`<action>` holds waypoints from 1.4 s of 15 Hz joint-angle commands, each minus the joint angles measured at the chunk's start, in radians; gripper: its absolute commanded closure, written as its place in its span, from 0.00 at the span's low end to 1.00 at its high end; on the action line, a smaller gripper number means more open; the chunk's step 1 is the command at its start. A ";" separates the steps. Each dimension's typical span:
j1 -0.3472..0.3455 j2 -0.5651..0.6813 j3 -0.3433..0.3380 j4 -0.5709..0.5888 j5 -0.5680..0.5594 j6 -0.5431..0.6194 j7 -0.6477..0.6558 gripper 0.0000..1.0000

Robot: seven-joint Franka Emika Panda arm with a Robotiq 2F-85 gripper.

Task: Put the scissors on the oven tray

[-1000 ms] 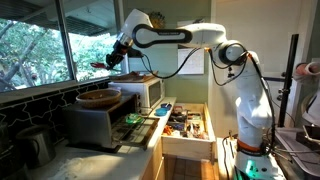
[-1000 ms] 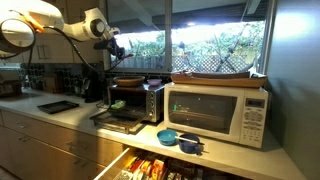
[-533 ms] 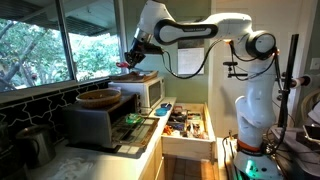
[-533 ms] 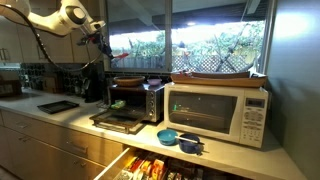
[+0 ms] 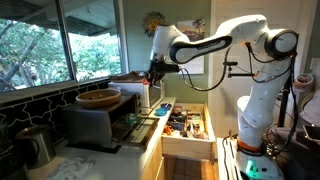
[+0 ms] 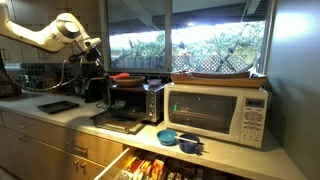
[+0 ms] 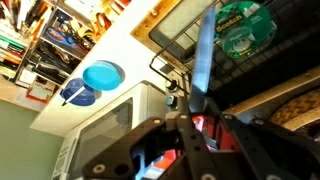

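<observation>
My gripper is shut on the scissors. Their red handle sits between the fingers and the grey blade points away from me. In both exterior views the gripper hangs in the air above the counter, near the small silver toaster oven. The oven tray is dark and flat and lies in front of the oven's open mouth. It also shows in the wrist view, below and ahead of the blade tip. A green tape roll lies on it.
A round wooden bowl sits on the toaster oven. A white microwave stands beside it, with two blue bowls in front. A drawer full of tools is pulled open below. Another dark pan lies on the counter.
The arm has swung away from the window and come lower, toward the front of the toaster oven. The scissors have stayed in the gripper.
</observation>
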 commanded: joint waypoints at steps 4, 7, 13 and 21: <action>-0.059 -0.013 0.020 -0.061 -0.001 0.037 0.055 0.95; -0.081 0.016 -0.001 -0.126 0.016 0.152 0.105 0.95; -0.089 0.172 -0.026 -0.109 0.058 0.433 0.043 0.95; -0.064 0.264 -0.030 -0.070 0.167 0.430 0.043 0.80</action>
